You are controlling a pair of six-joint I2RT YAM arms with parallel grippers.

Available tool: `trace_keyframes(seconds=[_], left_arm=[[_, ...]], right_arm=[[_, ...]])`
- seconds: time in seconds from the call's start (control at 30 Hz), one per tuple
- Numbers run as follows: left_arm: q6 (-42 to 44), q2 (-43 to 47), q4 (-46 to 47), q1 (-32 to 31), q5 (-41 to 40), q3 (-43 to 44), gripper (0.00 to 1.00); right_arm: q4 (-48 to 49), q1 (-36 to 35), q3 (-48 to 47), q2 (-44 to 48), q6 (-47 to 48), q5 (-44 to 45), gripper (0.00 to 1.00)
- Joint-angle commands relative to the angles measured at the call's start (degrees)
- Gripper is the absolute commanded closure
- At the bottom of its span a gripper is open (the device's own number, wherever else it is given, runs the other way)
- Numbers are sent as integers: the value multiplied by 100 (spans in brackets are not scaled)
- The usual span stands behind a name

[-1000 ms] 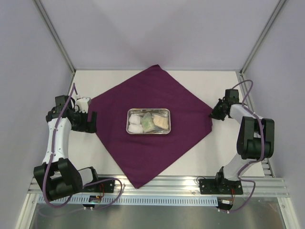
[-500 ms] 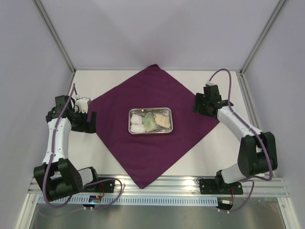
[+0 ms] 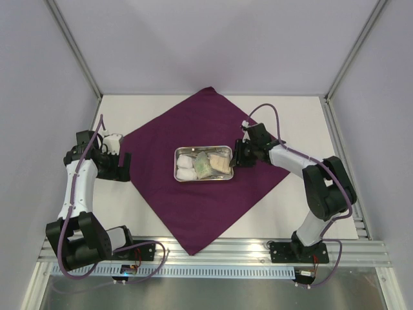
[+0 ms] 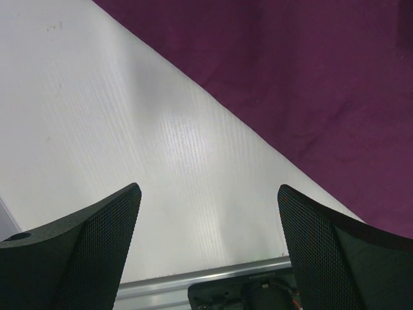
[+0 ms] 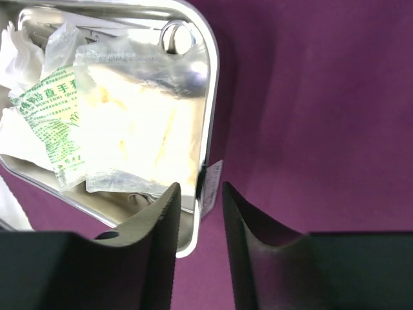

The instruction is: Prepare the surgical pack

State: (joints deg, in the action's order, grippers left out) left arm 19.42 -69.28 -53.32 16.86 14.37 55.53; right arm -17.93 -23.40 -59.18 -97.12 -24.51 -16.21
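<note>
The deep-purple cloth (image 3: 193,206) lies spread as a diamond on the white table. At its middle sits the steel tray (image 3: 204,148), holding white gauze (image 3: 184,168) and two clear packets. In the right wrist view one packet (image 5: 55,123) has green print and the other (image 5: 142,129) holds a pale pad; a steel finger ring (image 5: 175,37) of an instrument shows behind them. My right gripper (image 3: 237,155) straddles the tray's right rim (image 5: 211,97), narrowly open (image 5: 200,188), one finger inside and one over the cloth (image 5: 310,97). My left gripper (image 3: 122,166) stands open (image 4: 208,190) over bare table beside the cloth's left edge (image 4: 310,84).
An aluminium rail (image 3: 213,248) runs along the near table edge and also shows below the left fingers (image 4: 193,281). Grey enclosure walls and slanted posts (image 3: 74,55) close in the back and sides. A small white label (image 5: 211,184) hangs on the tray rim between my right fingers.
My right arm has swung left from the cloth's right corner to the tray's right rim. The tray shifted slightly right early on. The left arm has barely moved.
</note>
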Motion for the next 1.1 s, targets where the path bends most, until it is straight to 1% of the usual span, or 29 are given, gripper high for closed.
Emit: trace_keyframes(seconds=[0.0, 0.1, 0.13, 0.23, 0.3, 0.37, 0.53, 0.73, 0.87, 1.0, 1.03, 1.07], left_arm=[[-17, 134, 111, 28, -31, -42, 5], [-8, 151, 120, 28, -22, -42, 5], [-17, 151, 129, 28, -31, -42, 5], [0, 142, 146, 28, -40, -51, 5], [9, 134, 146, 28, -40, -51, 5], [0, 116, 146, 36, -48, -42, 5], [27, 142, 138, 28, -48, -51, 5], [27, 142, 138, 28, -48, -77, 5], [27, 178, 146, 28, -31, -86, 5], [18, 178, 129, 28, -13, -95, 5], [9, 186, 129, 36, -5, -95, 5], [27, 186, 103, 28, -4, -86, 5]], right_arm=[[553, -60, 29, -122, -360, -330, 68], [756, -121, 196, -106, -562, -243, 76], [765, -147, 231, -70, -616, -156, 78], [861, -279, 424, 105, -897, 73, 78], [836, -428, 442, 167, -906, 275, 78], [756, -516, 442, 202, -915, 451, 82], [660, -745, 538, 316, -1020, 706, 86], [695, -947, 723, 527, -1152, 829, 87], [791, -1079, 820, 519, -1398, 804, 87], [756, -1281, 838, 475, -1547, 1014, 86], [765, -1281, 864, 501, -1591, 1058, 85], [739, -1281, 873, 545, -1618, 1110, 77]])
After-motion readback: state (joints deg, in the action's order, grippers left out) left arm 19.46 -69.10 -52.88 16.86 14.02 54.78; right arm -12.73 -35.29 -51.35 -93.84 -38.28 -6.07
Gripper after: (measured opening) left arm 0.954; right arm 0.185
